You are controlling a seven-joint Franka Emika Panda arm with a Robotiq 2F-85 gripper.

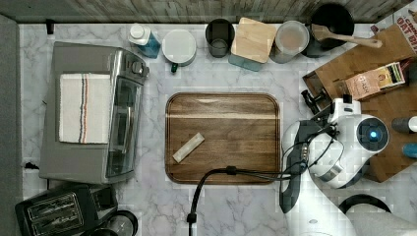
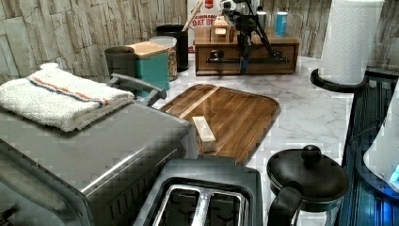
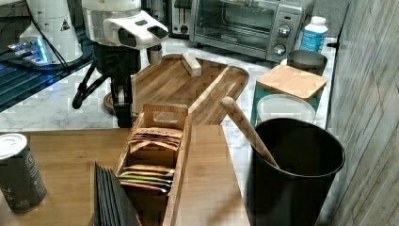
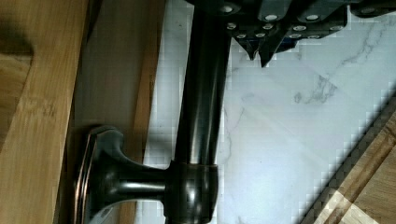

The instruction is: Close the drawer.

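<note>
A wooden cabinet sits at the far end of a marble worktop (image 2: 306, 110) in the left view. Its single drawer (image 2: 247, 60) fills the cabinet front and carries one long black bar handle (image 2: 247, 60) on two flared mounts. The drawer front looks nearly flush with the cabinet; how far it is out cannot be judged.

The robot's tool (image 2: 243, 63) hangs at the handle's middle. In the wrist view the dark bar (image 4: 201, 93) runs up into the tool body, with one mount (image 4: 116, 179) fixed to the drawer face (image 4: 112, 70). The fingers stand beside the bar, but they are not clamped on it.

The drawer is probably stiff, fairly light wood that slides straight. The metal bar is rigid and smooth, so a push near its middle, or flat on the drawer face, should keep it from skewing.

On the worktop: one rounded wooden tray (image 1: 222, 138) holding one small pale block (image 1: 188, 147), one toaster oven (image 1: 91, 113) with one folded towel (image 1: 84, 108) on top, and one toaster (image 1: 54, 212).
</note>
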